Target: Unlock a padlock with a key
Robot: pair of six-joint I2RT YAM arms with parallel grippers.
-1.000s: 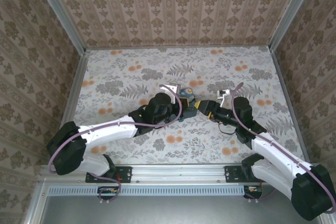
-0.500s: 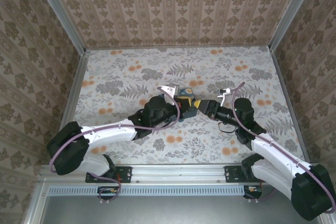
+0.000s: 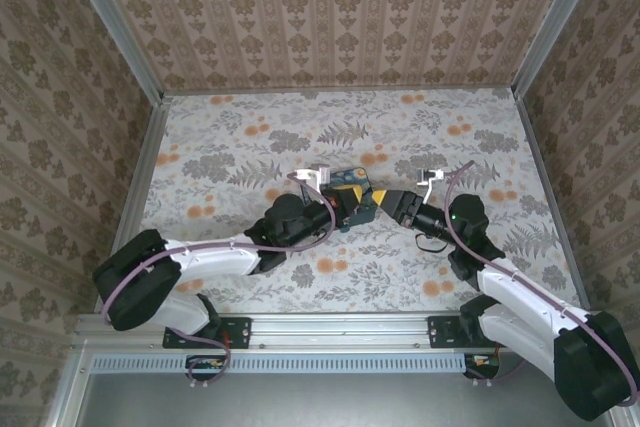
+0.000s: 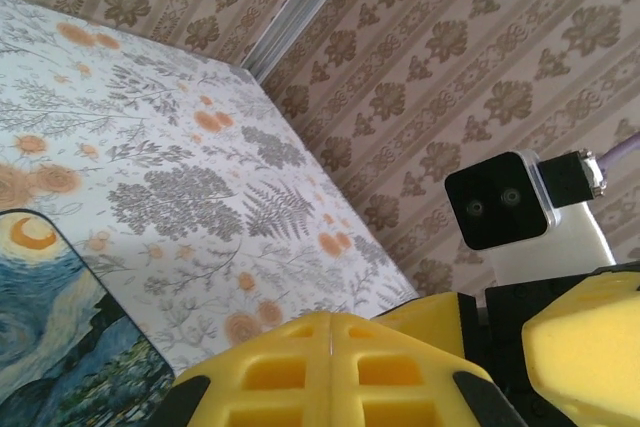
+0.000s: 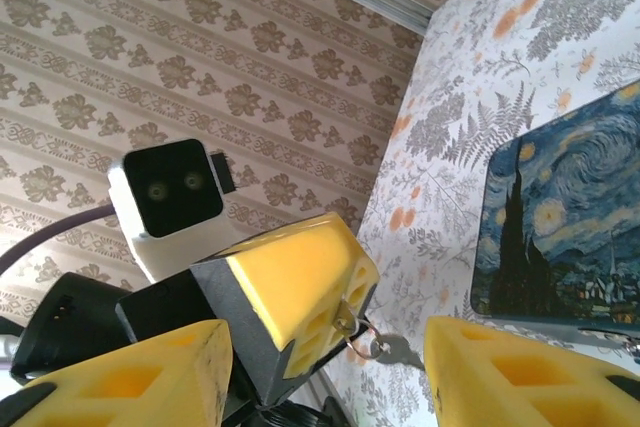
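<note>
Now | left hand together, ringed key dangling from tips | right hand apart | padlock direction untellable

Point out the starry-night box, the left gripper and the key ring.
starry-night box (image 5: pixel 560 237), right wrist view, painted lid.
left gripper (image 4: pixel 331 325), left wrist view, fingertip seam.
key ring (image 5: pixel 385 349), right wrist view, hanging metal piece.

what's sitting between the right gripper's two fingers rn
The shut yellow tip of the left gripper, holding a small key on a ring, seen in the right wrist view.

Floral table; starry-night box flat on it
</note>
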